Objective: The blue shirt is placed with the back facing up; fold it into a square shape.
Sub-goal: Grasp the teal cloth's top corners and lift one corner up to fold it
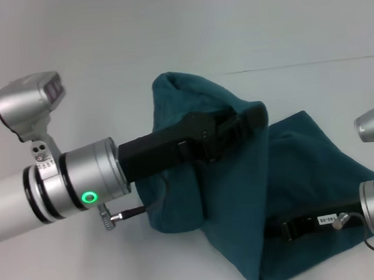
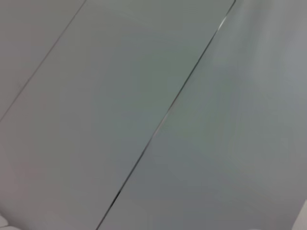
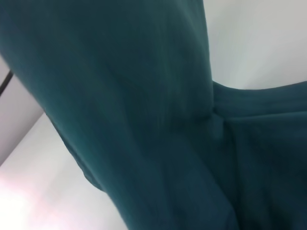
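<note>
The blue shirt (image 1: 289, 170) is held raised above the white surface (image 1: 98, 42) — clenched in the left tool (image 1: 254, 117), arm outstretched; the right tool (image 1: 282, 229) is buried in cloth, its state cannot be told.

Blue shirt (image 1: 296, 169) sits on the desk (image 1: 163, 30), bunched, part lifted off the surface, the rest spread low to the right of the lifted part. Left end effector (image 1: 254, 117) reaches in from the left of the shirt, raised, its tip at the shirt's high fold, cloth draped around and hanging below it. Right end effector (image 1: 295, 225) comes in from the shirt's right side, low, near the front edge, tip tucked against the hanging cloth; cloth hides its fingers. Bare desk lies behind the shirt and to its left. In the right wrist view the shirt (image 3: 144, 120) hangs close in front, desk (image 3: 259, 43) behind it.
</note>
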Motion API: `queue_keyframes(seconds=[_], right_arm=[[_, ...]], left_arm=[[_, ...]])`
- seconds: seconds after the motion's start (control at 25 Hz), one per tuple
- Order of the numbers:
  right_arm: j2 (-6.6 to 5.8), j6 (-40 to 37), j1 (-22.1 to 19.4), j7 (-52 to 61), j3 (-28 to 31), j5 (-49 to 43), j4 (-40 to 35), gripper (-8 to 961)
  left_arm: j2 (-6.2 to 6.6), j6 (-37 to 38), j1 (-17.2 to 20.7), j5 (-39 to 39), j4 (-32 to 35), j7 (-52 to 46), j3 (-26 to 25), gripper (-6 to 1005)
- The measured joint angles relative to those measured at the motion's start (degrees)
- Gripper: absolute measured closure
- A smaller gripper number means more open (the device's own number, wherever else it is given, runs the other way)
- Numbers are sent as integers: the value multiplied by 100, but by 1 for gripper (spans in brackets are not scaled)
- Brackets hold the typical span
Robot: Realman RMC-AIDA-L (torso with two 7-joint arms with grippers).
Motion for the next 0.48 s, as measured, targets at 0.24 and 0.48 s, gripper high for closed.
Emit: queue_keyframes(seconds=[0.24, 0.48], right_arm=[[2, -95, -72, 0, 89, 7, 54, 910], [5, -218, -287, 0, 316, 63, 30, 910]], left_arm=[[1, -76, -263, -65, -498, 336, 19, 979], [-7, -123, -416, -92, -759, 587, 24, 979]])
